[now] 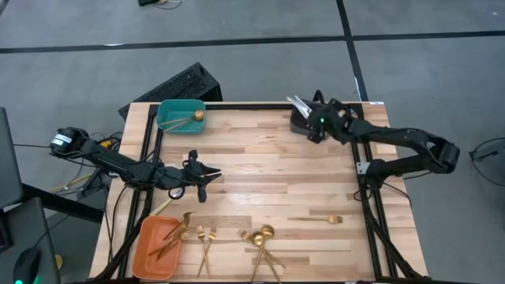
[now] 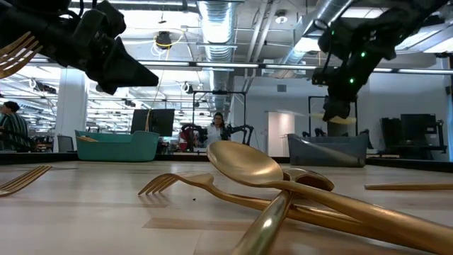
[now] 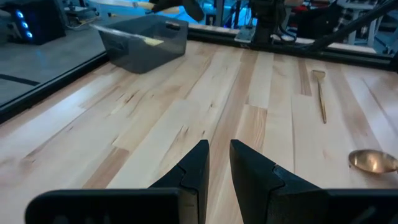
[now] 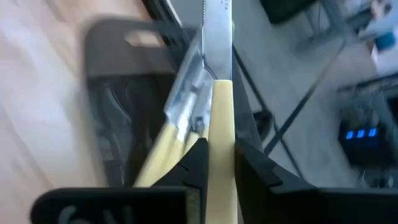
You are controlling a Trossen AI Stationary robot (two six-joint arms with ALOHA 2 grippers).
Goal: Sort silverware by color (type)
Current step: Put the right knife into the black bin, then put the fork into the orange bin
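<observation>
The right end effector (image 4: 219, 163) pinches a knife (image 4: 217, 93) by its pale gold handle, the silver blade pointing away past the fingers. It hangs over the dark grey bin (image 1: 304, 122) at the far right of the bench (image 1: 268, 166), where more knives (image 4: 177, 124) lie together with their handles side by side; whether the held knife touches them is hard to tell from the wrist view.

The left end effector (image 1: 207, 177) hovers above the left middle of the bench, its fingers (image 3: 198, 167) close together with a narrow gap between them and nothing held.

Near the front edge lies the rest of the silverware. Gold spoons (image 1: 263, 234) and forks (image 1: 207, 235) are crossed over one another in a loose cluster at the near centre, and a single gold fork (image 1: 319, 218) lies alone to their right. The orange bin (image 1: 154, 246) at the near left corner holds several gold pieces (image 1: 175, 233), some sticking out over its rim. The teal bin (image 1: 181, 115) at the far left holds at least one gold piece (image 1: 189, 117), probably a spoon.
</observation>
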